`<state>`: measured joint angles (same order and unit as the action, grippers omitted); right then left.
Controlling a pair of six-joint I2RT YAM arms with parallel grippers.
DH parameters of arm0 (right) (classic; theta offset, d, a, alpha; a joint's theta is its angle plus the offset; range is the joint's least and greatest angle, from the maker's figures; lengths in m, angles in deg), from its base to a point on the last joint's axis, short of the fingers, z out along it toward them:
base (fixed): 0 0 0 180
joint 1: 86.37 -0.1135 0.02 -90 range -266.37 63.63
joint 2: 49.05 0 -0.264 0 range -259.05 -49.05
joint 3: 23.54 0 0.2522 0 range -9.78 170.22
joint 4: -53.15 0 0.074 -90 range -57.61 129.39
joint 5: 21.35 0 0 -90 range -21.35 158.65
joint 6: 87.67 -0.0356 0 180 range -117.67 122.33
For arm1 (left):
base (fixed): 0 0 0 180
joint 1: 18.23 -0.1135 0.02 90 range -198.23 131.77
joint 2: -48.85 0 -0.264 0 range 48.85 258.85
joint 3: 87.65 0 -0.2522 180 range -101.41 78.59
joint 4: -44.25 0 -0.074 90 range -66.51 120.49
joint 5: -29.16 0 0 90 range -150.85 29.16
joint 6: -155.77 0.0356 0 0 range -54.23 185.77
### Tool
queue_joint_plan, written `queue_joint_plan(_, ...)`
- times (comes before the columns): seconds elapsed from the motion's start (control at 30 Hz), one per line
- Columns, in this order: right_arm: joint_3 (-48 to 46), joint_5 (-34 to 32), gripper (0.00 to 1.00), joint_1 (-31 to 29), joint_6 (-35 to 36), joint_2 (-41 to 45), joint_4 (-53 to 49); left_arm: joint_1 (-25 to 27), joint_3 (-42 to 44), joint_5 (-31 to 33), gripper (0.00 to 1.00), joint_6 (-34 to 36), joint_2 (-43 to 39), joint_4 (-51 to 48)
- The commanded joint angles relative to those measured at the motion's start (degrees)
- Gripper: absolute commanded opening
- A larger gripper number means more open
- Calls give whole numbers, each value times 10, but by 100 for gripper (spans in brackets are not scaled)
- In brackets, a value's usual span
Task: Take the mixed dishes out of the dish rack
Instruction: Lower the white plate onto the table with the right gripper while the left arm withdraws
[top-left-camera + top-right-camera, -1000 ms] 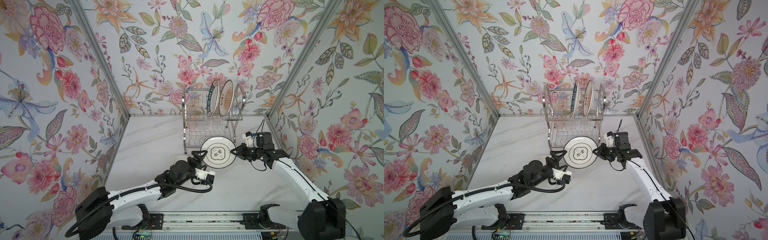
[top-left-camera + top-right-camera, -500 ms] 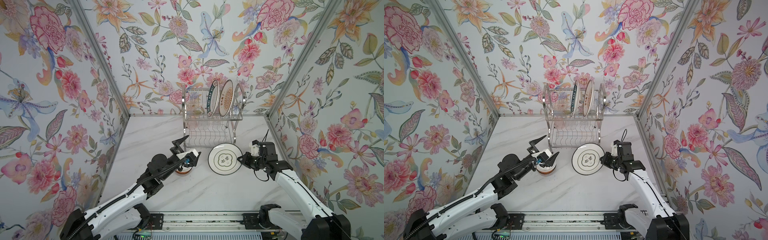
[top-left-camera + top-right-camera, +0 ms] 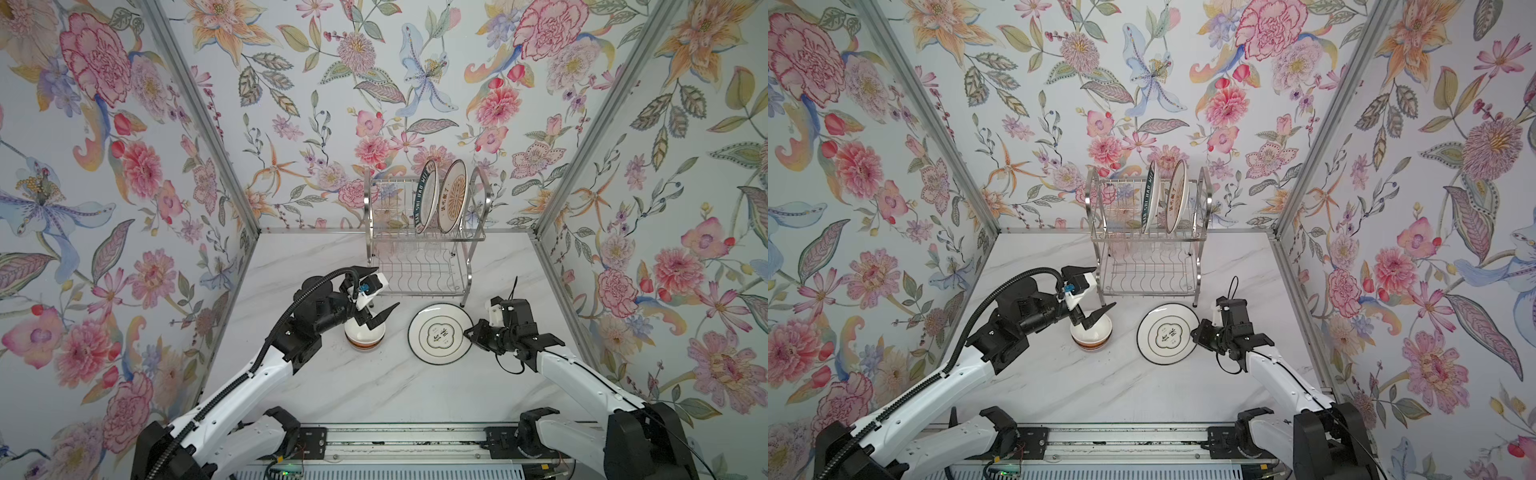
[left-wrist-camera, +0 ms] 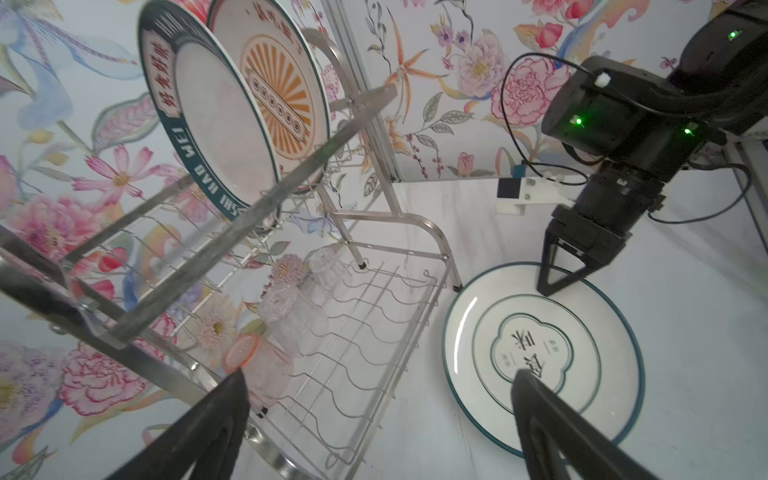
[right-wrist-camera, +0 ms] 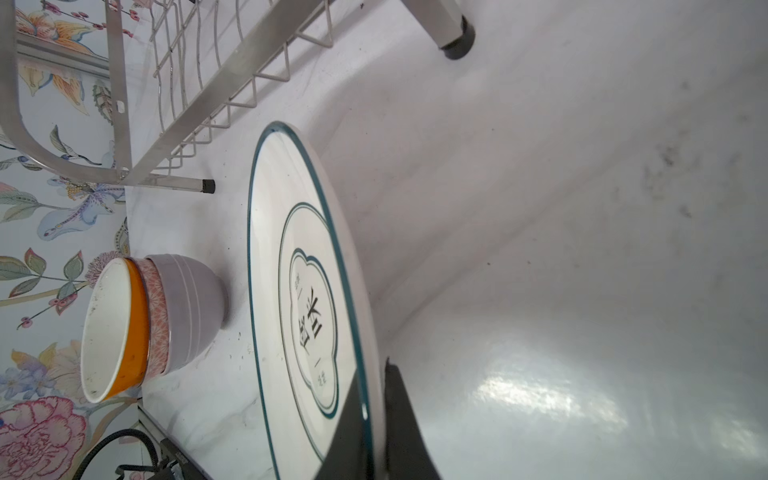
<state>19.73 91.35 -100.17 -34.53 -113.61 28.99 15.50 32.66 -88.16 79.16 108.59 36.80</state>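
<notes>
On the white marble surface (image 3: 374, 386), the right gripper (image 3: 467, 332) pinches the round white teal-rimmed plate (image 3: 436, 338); the left gripper (image 4: 379, 376) gapes wide by the stacked bowls (image 3: 365, 336).

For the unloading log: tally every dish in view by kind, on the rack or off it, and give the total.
Plates: 3 (white plate on the table, green lettered plate and orange sunburst plate in the dish rack)
Bowls: 3 (orange bowl, pink-patterned bowl, grey bowl, nested on the table)
Glasses: 3 (glass tumblers on the rack's lower shelf)
Total: 9
</notes>
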Motion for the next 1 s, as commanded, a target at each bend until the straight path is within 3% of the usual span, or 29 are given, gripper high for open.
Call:
queue_joint_plan(0.0, -9, 28, 0, -3, -11, -10, 59, -4, -16, -45, 99, -15, 10, -51)
queue_joint_plan(0.37, -16, 50, 0, -11, -17, -57, 98, -12, -71, -50, 99, 37, 48, -165)
queue_joint_plan(0.97, -34, 57, 2, -11, -27, -113, 134, -17, -105, -55, 99, 52, 77, -166)
